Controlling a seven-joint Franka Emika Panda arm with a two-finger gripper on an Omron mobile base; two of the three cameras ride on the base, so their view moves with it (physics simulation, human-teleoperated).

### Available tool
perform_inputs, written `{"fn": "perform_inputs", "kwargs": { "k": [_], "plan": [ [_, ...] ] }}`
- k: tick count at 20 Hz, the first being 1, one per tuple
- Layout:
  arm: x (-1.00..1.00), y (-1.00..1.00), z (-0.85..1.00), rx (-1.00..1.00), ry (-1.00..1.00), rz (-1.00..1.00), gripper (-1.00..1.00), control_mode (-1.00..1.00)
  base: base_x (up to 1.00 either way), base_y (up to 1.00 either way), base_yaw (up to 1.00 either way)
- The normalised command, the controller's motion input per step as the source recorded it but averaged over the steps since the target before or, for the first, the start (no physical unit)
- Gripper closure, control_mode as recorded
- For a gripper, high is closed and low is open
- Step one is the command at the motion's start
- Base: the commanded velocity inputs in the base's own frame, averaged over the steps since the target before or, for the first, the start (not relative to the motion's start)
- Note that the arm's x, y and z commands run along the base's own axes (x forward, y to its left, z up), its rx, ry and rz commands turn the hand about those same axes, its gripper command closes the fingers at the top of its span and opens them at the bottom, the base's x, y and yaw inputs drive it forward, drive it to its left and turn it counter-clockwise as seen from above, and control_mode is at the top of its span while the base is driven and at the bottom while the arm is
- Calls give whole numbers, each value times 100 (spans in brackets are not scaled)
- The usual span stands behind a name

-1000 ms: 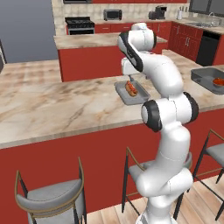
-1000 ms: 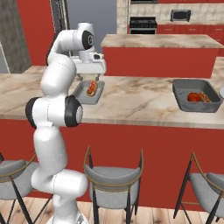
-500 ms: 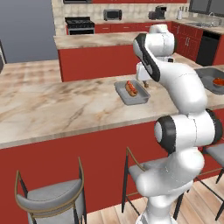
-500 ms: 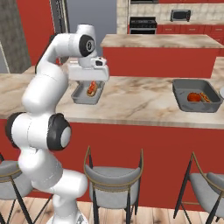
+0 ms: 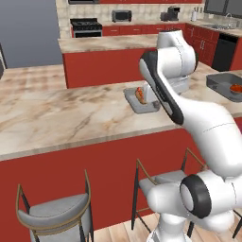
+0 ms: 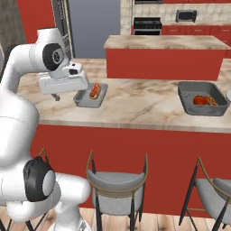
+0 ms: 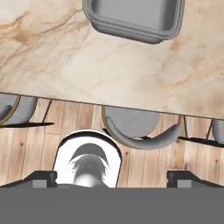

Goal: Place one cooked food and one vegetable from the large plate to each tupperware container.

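Left base view: arm arches up from lower right, hand held above the marble counter (image 5: 71,113) just beside the paler container (image 5: 141,99), which holds a hot dog (image 5: 139,95). Dark container (image 5: 228,85) far right.

Right base view: gripper (image 6: 56,97) points down at the counter's near edge, left of the paler container.

Hand view: fingertips (image 7: 41,176) spread wide, nothing between them; container rim at top, stool (image 7: 141,127) below.

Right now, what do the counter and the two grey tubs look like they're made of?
Counter: polished marble or stone, judging by its beige veining. Pale tub and dark tub: probably matte plastic, given their uniform grey and rounded, flared rims, though metal can't be ruled out.
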Motion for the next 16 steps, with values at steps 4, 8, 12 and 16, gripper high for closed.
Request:
{"fn": "perform_inputs", "kwargs": {
  "k": [4,8,12,16],
  "plan": [
    [-85,-11,-14,0,0,3,-100,-100,0,0,0],
    [-27,-40,-15,16,0,0,-100,-100,0,0,0],
    [-1,-20,-9,20,3,0,-100,-100,0,0,0],
    [0,0,-3,0,1,0,-100,-100,0,0,0]
  ]
}}
